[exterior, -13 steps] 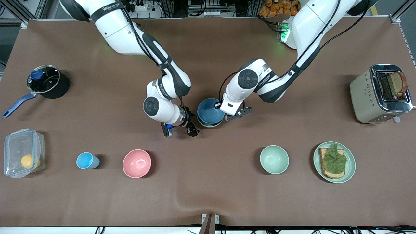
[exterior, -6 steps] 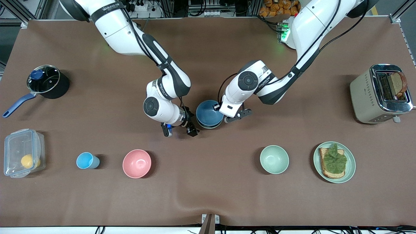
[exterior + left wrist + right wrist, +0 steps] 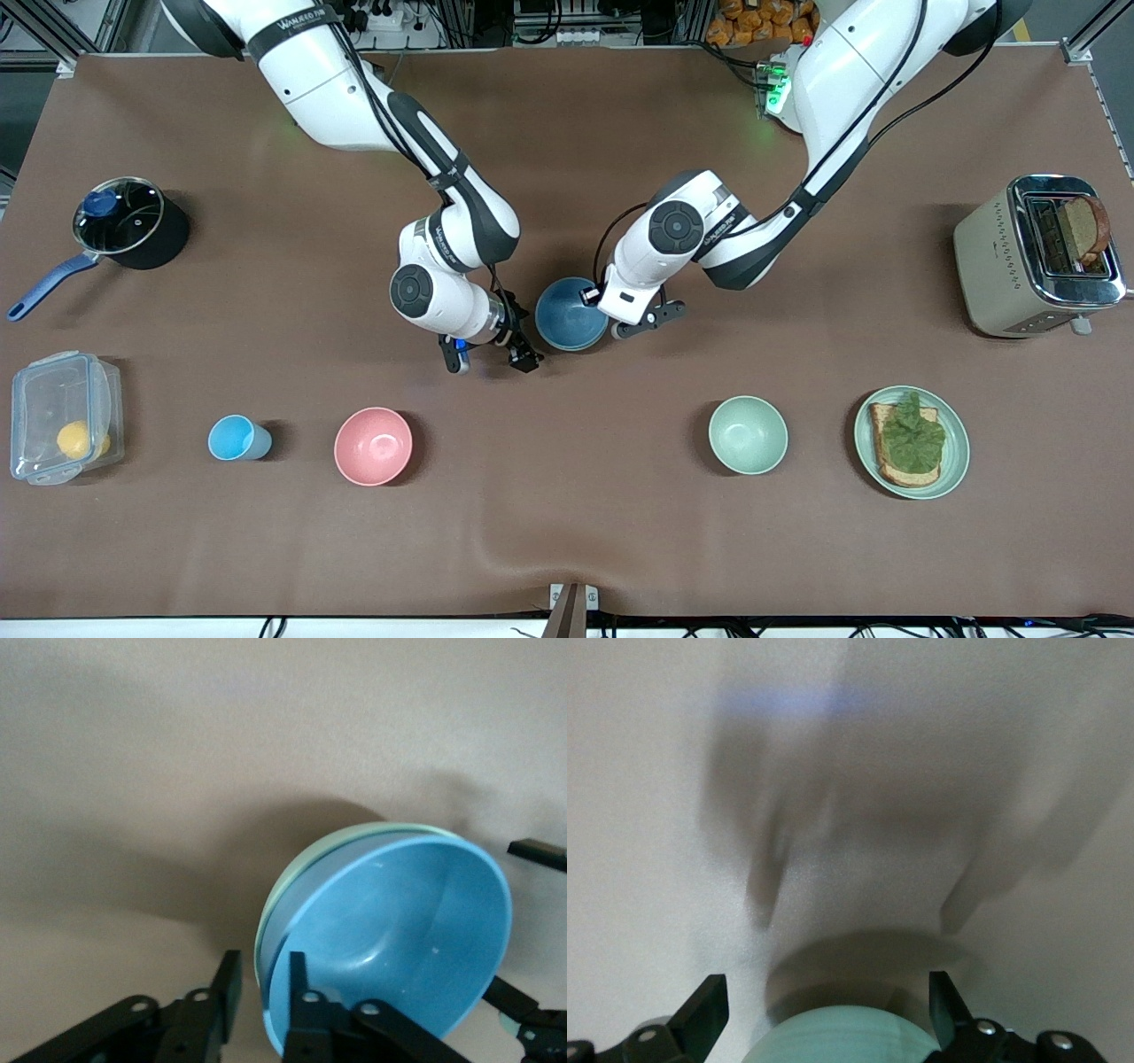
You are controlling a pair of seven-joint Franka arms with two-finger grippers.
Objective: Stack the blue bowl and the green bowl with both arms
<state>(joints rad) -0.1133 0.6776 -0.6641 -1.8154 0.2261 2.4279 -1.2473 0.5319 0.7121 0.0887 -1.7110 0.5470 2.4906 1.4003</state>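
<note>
The blue bowl (image 3: 567, 312) sits nested in the green bowl (image 3: 574, 349) at the table's middle; only a thin green rim shows around it. In the left wrist view the blue bowl (image 3: 399, 939) lies a little askew inside the green rim (image 3: 337, 843). My left gripper (image 3: 602, 297) (image 3: 264, 957) straddles the stack's rim, one finger inside the blue bowl and the other outside with a gap to the rim. My right gripper (image 3: 492, 354) is wide open beside the stack, toward the right arm's end. The green bowl (image 3: 842, 1036) shows low between the right gripper's (image 3: 826, 979) spread fingers, untouched.
Nearer the front camera stand a mint-green bowl (image 3: 748, 434), a pink bowl (image 3: 373, 446), a light-blue cup (image 3: 235, 438) and a green plate (image 3: 961, 452) with toast. A toaster (image 3: 1019, 257) is at the left arm's end; a pot (image 3: 133, 226) and a plastic box (image 3: 62, 416) are at the right arm's end.
My left arm and the blue bowl have shifted slightly toward the front camera. The right arm has not moved.
</note>
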